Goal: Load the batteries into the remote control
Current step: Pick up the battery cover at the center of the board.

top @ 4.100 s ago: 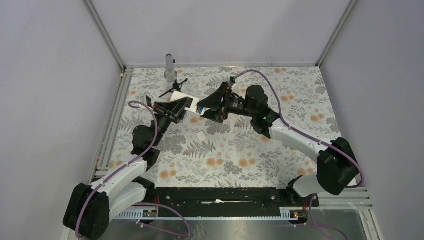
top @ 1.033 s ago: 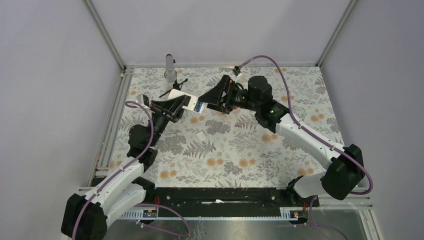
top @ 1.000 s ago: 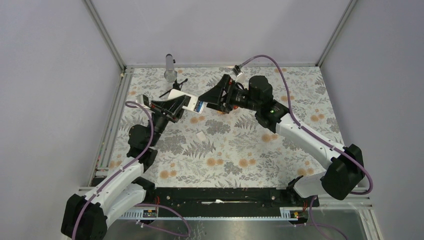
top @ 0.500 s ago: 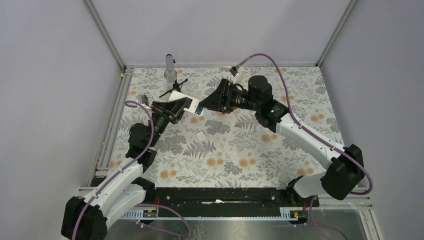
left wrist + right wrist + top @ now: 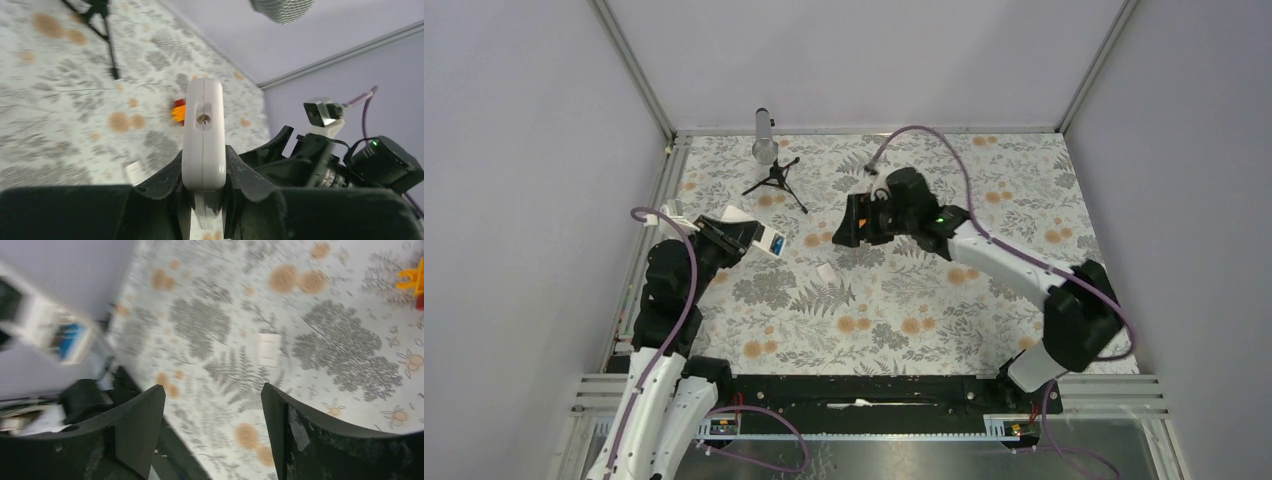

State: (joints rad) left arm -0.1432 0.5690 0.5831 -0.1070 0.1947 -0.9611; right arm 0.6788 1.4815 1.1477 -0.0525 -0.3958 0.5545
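Remote control stands in the middle of the left wrist view. The left gripper is clamped on its white sides with both black fingers. In the top view this pair is at the left middle of the frame. A blue battery shows in the end of the remote control. The right gripper is near the middle of the top view, well apart from the remote control. Its jaws are wide apart with nothing between them. A small white cover piece lies flat on the flowery tabletop, lower down between the two grippers. A black tripod stands near the top
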